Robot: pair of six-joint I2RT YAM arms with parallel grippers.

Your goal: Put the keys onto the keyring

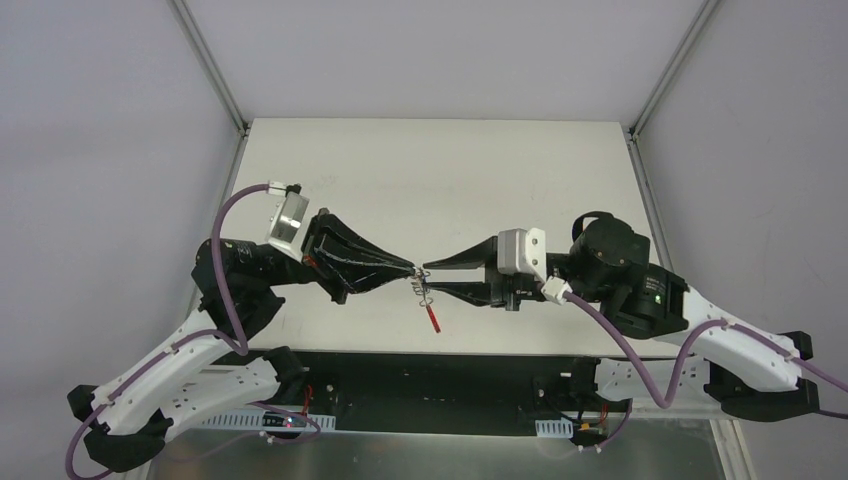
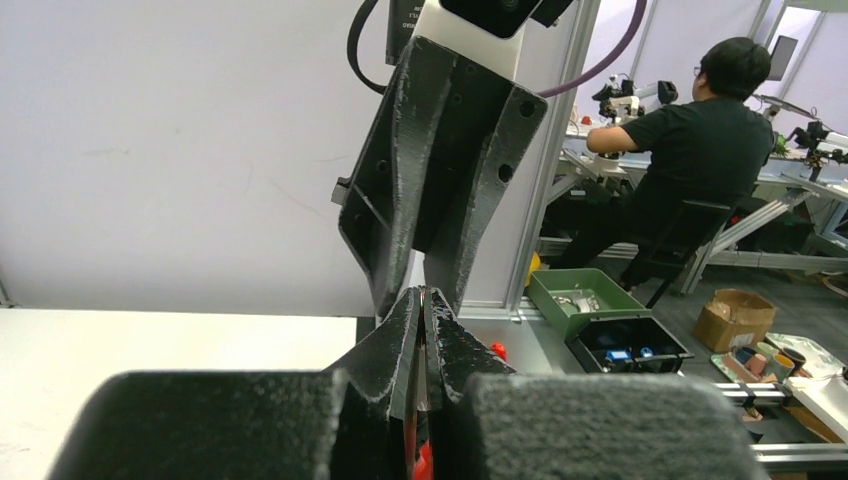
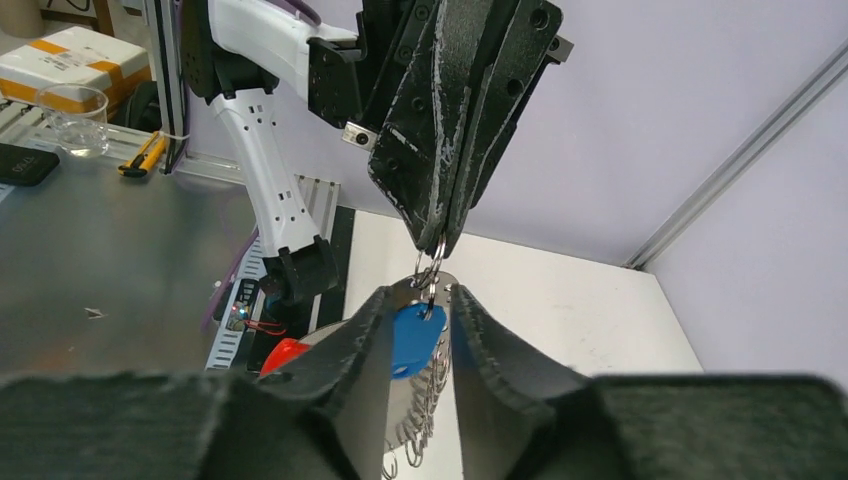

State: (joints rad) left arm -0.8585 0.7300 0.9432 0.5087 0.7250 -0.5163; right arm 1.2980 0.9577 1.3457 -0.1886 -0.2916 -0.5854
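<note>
My left gripper [image 1: 413, 270] and right gripper [image 1: 430, 279] meet tip to tip above the table's front middle. The left gripper [image 2: 422, 298] is shut on a silver ring [image 3: 431, 262] of the keyring. Its chain of rings [image 3: 425, 400] hangs down, and the red strip [image 1: 434, 318] dangles below; the strip also shows in the right wrist view [image 3: 285, 353]. The right gripper [image 3: 428, 300] is closing on the key, whose blue tag [image 3: 410, 338] sits between its fingers [image 3: 372, 330], right under the left gripper's tips. The key's blade is mostly hidden.
The white table [image 1: 450, 180] stretches behind the grippers, with grey walls and corner posts [image 1: 210, 65] round it. A dark gap [image 1: 430, 375] runs along the near edge by the arm bases. A green bin [image 2: 580, 295] stands off the table.
</note>
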